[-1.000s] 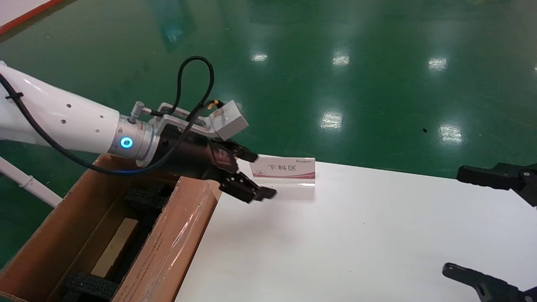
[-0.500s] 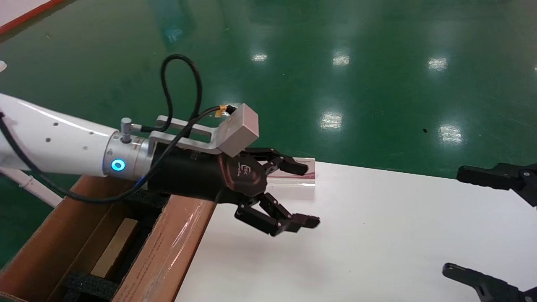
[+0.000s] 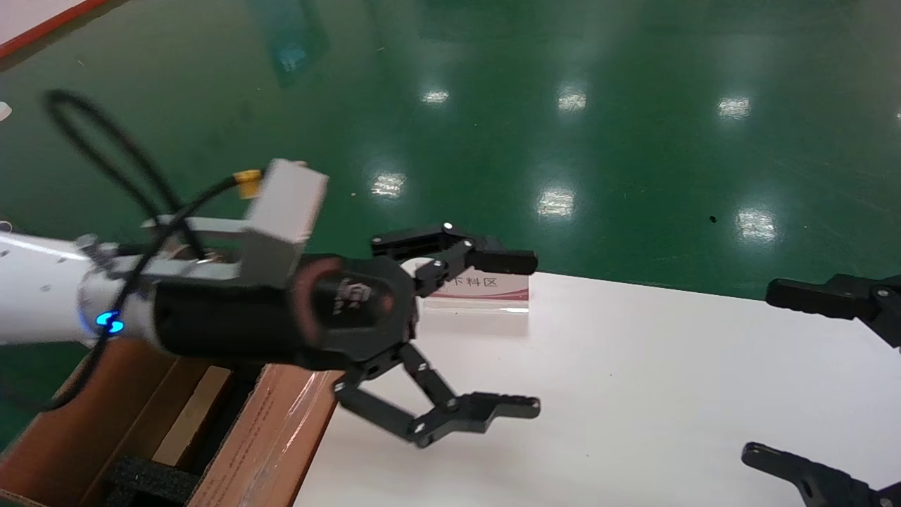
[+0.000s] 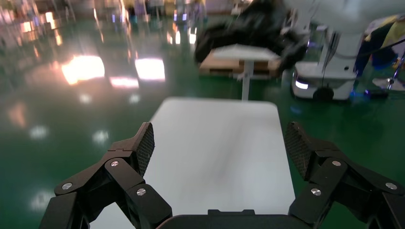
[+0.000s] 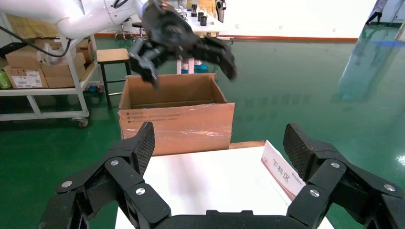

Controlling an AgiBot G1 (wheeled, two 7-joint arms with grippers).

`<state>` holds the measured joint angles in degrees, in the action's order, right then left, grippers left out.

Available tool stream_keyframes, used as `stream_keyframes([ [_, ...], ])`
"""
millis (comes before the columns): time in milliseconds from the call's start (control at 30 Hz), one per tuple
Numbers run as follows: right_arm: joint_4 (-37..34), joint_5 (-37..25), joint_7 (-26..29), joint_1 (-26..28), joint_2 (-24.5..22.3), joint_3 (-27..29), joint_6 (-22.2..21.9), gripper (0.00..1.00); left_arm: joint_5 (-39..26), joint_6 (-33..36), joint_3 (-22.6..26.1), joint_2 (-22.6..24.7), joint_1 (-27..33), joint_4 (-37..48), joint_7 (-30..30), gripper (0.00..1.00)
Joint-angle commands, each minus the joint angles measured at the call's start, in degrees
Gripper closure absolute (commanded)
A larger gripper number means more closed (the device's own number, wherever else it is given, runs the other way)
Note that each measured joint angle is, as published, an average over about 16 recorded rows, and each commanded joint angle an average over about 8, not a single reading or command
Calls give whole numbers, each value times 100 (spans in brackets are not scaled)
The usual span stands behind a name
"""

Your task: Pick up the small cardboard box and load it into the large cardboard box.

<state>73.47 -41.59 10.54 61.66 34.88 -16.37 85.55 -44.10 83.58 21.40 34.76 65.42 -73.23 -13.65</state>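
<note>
Green floor [image 3: 633, 105] all round, glossy, nothing on it near the work.

White table [image 3: 633, 394]: the part in view is bare except for one sign. No small cardboard box shows on it in any view.

Large cardboard box [image 3: 281, 422] stands at the table's left end, open-topped, with its taped flap against the table edge. The right wrist view shows it as a plain open carton.

Left gripper [image 3: 524, 332] hangs over the table just beside that flap. Its jaws are spread wide with nothing between them, and the left wrist view confirms bare pads over bare table. Right gripper [image 3: 766, 372] is parked at the far right edge, also spread and empty.

Acrylic sign [image 3: 486, 292] stands upright well below the left gripper's upper finger.

Black foam [image 3: 151, 479] lines the carton. Between the blocks lies a flat pale strip [image 3: 191, 417]. You cannot tell from here whether that is the small cardboard box already seated.

Judgement: either the load is done or the box is out of sight. Settle that before you command anything, and look down into the carton rather than trust the strip. If you must reach again, travel high over the flap, since shiny tape catches fingertips. Swing wide of the sign, though the upper finger is well above it now.
</note>
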Motion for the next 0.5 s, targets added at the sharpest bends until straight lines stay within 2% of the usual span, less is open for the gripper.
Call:
stream_keyframes([
  [33,1,-3,2,-1,1,3,1,0,120,115,-305,14,-218,-17,170,0],
  [500,8,-20,16,-7,10,26,11,0,133,128,-344,15,-246,-18,194,0],
])
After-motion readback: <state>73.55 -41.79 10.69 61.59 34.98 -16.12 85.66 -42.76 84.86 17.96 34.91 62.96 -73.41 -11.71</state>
